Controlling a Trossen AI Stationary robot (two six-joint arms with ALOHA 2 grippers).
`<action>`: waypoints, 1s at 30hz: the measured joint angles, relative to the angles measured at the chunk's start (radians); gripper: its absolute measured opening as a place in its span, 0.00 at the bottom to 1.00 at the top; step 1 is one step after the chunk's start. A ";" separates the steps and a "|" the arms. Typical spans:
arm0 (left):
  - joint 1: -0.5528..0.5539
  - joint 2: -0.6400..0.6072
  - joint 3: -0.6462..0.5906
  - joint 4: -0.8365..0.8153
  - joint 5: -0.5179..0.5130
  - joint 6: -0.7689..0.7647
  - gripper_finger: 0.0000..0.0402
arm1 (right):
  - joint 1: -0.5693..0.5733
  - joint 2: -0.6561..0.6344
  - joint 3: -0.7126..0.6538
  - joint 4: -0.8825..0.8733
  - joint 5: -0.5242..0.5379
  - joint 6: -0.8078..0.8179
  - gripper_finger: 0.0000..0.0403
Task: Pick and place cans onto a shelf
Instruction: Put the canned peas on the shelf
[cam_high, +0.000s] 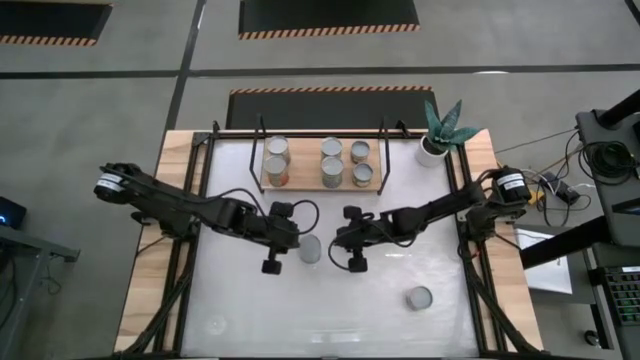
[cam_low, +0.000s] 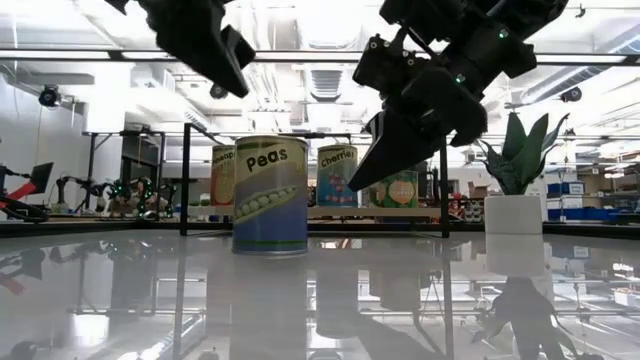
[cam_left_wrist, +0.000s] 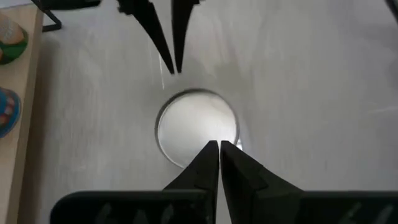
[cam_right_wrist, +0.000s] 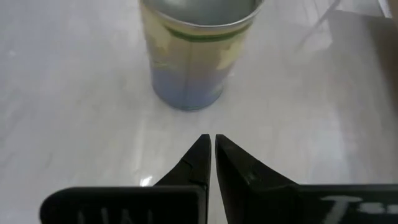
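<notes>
a lone can (cam_high: 419, 297) stands upright on the white tabletop (cam_high: 330, 310) nearest the front edge, toward the right side and well apart from both arms. farther in, at mid-table, the peas can (cam_high: 310, 248) stands upright between the two grippers; its blue-and-yellow label reads "peas" in the low view (cam_low: 270, 195), and its plain silvery lid shows near the middle of the left wrist view (cam_left_wrist: 196, 127). the left gripper (cam_high: 284, 238) hangs just beside this can on its left, fingers pressed together and holding nothing; in its own wrist view the closed fingertips (cam_left_wrist: 219, 149) lie over the rim of the lid, though contact cannot be told. the right gripper (cam_high: 343, 243) hangs just beside the can on its right, likewise closed and empty, its tips (cam_right_wrist: 210, 142) pointing at the can's lower wall (cam_right_wrist: 196, 53) with bare table between them. in the low view both grippers are raised above the tabletop, the right one (cam_low: 372, 170) angled down toward the can. beyond them, at the back of the table, the shelf (cam_high: 322, 166), a light wooden board framed by thin black rods, bears six cans (cam_high: 331, 159) standing upright in three pairs, one pair behind the other in each. a potted plant (cam_high: 440, 132) in a white pot stands just right of the shelf, at the table's far right corner.
</notes>
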 joint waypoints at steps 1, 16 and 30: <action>0.000 0.000 0.007 -0.004 0.000 -0.002 0.00 | 0.004 0.000 0.000 -0.001 0.000 0.000 0.03; 0.000 0.043 0.031 0.056 -0.007 -0.087 0.67 | 0.023 0.000 -0.002 -0.003 0.000 0.001 0.03; 0.014 0.154 0.031 0.114 -0.009 -0.049 0.94 | 0.027 0.000 -0.002 -0.019 0.000 0.012 0.03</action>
